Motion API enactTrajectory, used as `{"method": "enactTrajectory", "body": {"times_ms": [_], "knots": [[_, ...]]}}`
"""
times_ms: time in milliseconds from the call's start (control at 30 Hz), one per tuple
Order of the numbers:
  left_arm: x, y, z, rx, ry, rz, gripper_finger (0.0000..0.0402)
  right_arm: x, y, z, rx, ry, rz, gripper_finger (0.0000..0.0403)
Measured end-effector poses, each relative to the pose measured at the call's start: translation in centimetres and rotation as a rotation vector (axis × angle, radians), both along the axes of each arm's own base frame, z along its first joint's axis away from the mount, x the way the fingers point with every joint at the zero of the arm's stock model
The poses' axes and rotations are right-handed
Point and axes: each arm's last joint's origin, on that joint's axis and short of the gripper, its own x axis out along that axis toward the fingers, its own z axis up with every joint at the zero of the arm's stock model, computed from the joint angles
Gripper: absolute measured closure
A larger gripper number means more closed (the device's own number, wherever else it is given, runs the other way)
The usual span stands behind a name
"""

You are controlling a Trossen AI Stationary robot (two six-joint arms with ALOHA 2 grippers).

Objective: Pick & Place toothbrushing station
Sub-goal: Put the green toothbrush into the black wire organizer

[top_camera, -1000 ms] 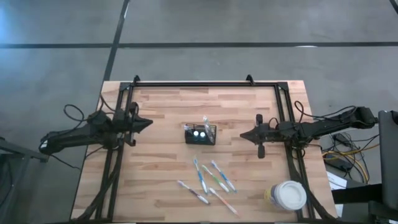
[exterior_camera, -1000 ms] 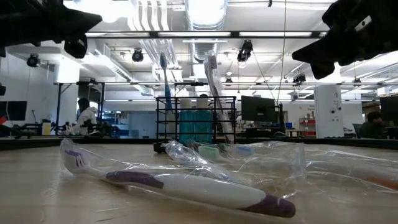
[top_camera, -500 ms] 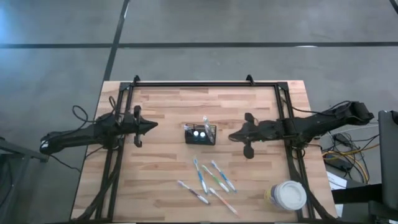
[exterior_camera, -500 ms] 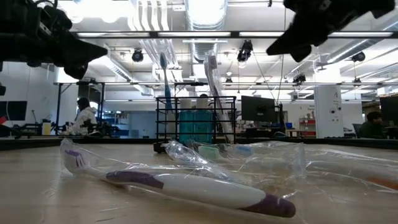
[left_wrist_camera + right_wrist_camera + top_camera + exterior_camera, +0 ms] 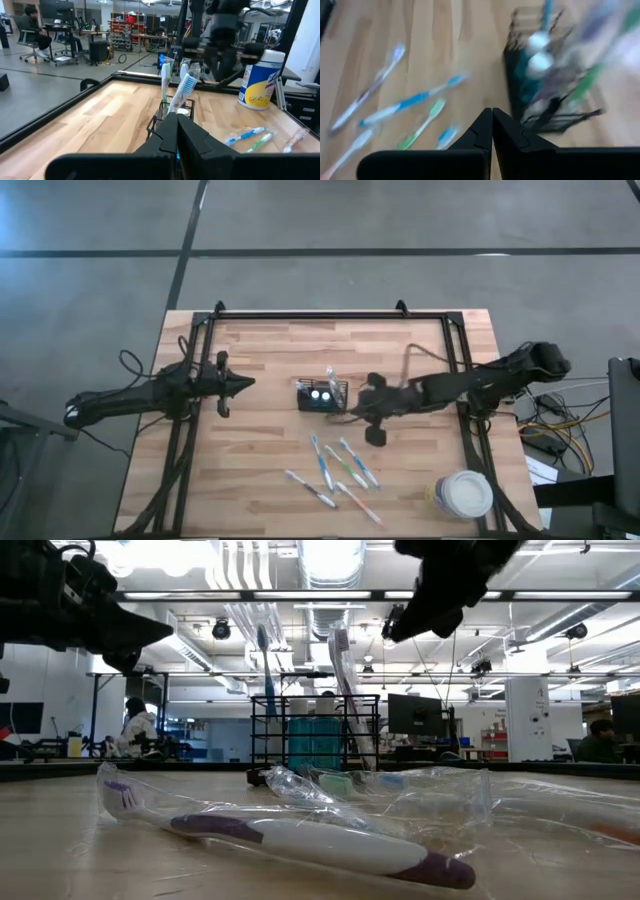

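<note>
- I am holding my left arm stretched in from the left side, low and roughly level, its left gripper point(image 5: 243, 383) pointing toward the table's middle with the fingers point(image 5: 176, 131) pressed together.
- I am reaching my right arm in from the right edge, elbow raised near that edge, forearm angling across the table.
- I am keeping the right gripper point(image 5: 352, 414) above the surface near the centre, its fingers point(image 5: 492, 125) closed tip to tip and holding nothing.
</note>
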Motion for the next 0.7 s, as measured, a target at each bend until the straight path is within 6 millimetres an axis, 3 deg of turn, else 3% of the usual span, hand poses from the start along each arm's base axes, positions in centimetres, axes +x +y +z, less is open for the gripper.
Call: {"method": "enactTrajectory", "body": {"times_ms": [167, 400, 700], "knots": [[0.0, 0.0, -0.2, -0.001, 0.007, 0.000, 0.0396, 3.2, 2.3, -0.6, -0.006, 0.255, 0.000, 0.0394], [0.0, 0.0, -0.7, -0.006, 0.029, 0.000, 0.0396, 7.9, 6.2, -2.3, 0.139, 0.347, 0.193, 0.0394], [0.0, 0.0, -0.7, 0.002, 0.033, -0.001, 0.0396, 10.1, 8.5, -5.1, 0.197, 0.443, 0.221, 0.0379]]}}
